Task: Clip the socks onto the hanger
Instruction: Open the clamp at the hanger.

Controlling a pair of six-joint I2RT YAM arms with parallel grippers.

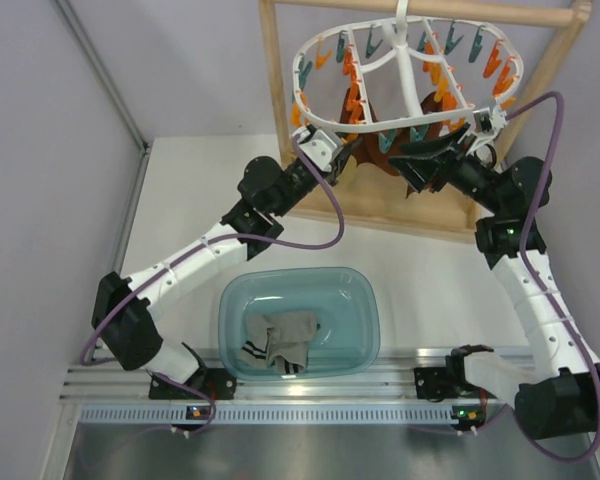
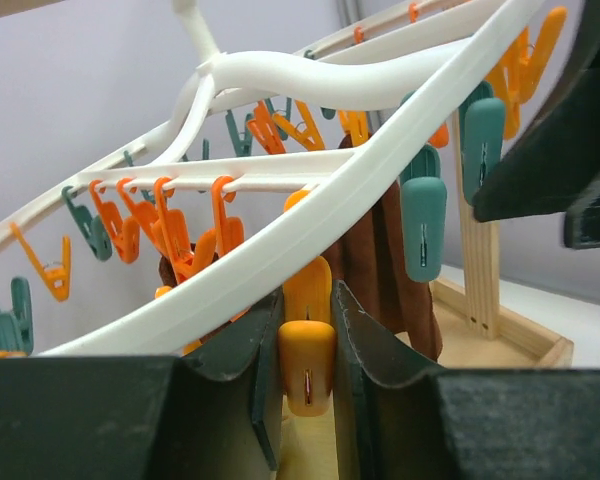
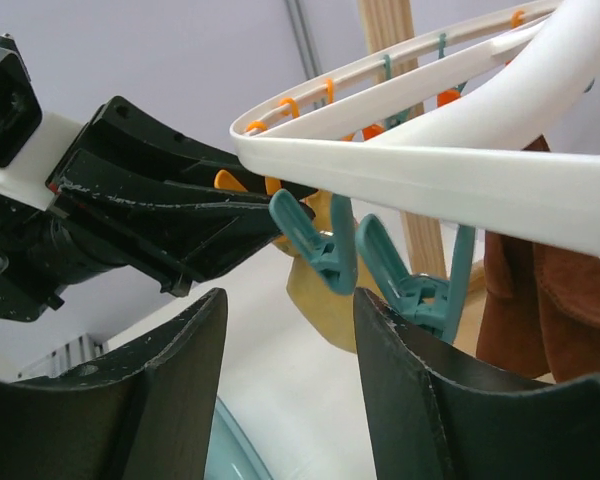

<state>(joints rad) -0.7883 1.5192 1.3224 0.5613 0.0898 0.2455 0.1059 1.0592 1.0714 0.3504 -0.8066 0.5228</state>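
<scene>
Clamped with left gripper [image 2: 307, 330] on orange clip [image 2: 307, 372], hanger's [image 2: 360, 190] 8 o'clock rim; right gripper [image 3: 290, 310] spread, empty. Squeeze squarely; avoid twisting it.

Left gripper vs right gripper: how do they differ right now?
Left gripper is shut on an orange clip; right gripper is open, holding nothing. The orange clip sits between the left gripper's fingers; the teal clip by the right gripper hangs above its gap. Both are raised under the hanger.
</scene>
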